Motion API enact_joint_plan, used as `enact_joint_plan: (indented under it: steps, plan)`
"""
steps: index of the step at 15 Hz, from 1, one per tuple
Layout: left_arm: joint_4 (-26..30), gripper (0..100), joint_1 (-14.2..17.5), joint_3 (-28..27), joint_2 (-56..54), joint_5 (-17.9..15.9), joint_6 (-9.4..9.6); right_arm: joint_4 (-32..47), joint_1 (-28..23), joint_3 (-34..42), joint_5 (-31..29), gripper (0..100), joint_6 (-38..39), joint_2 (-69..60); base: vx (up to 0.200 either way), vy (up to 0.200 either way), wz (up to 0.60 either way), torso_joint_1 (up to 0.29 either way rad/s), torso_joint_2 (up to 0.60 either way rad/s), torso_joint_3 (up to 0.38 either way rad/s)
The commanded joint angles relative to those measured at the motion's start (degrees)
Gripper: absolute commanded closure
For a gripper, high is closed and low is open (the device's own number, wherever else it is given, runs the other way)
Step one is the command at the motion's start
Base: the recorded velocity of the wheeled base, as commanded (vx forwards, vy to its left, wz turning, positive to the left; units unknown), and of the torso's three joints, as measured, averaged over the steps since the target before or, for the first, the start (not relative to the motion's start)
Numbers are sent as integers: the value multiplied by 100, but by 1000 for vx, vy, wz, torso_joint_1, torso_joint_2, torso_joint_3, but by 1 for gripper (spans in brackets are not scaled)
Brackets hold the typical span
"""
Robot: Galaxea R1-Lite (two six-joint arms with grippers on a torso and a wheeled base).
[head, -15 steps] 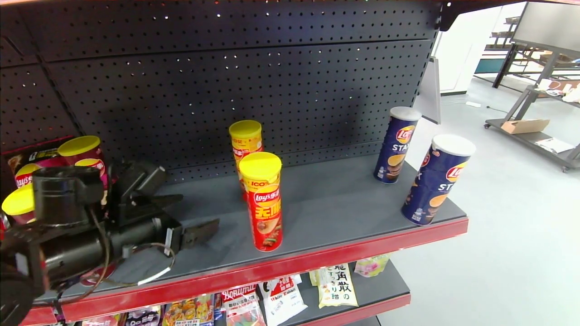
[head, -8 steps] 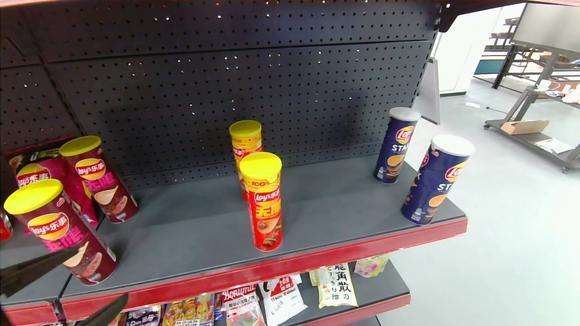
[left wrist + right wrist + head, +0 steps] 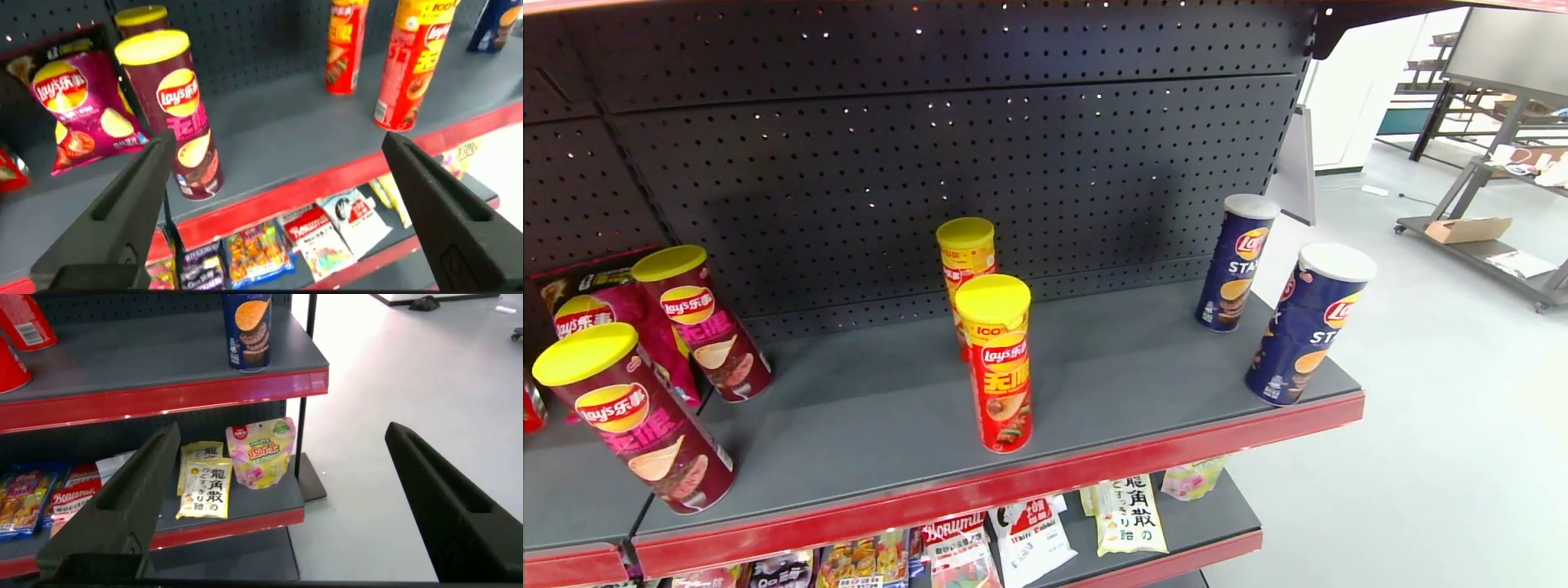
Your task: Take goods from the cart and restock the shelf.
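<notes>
Six chip cans (image 3: pixel 998 367) stand on the shelf (image 3: pixel 1111 376); snack bags (image 3: pixel 1123 514) below.

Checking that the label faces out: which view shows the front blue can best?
The head view: the front blue can stands whole, lid to base, at the shelf edge. The right wrist view catches its lower half; the left wrist view, a blue sliver, possibly it.

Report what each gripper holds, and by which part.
Nothing is held. The left gripper and the right gripper both stand open and empty.
</notes>
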Motion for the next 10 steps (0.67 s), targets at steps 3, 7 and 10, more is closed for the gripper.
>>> enact_joint_plan:
  steps: [3,7,10]
  plan:
    - [-12,0,8,-77,63,15,-10,-1,6,1,4,0,-6,2,0,0,200,-1,1,2]
    - [-4,0,8,-25,45,6,-10,-1,6,1,4,0,-14,11,0,0,600,5,0,5]
    - [5,0,-1,-7,45,-20,-10,-1,6,1,13,0,3,2,0,0,600,7,2,1]
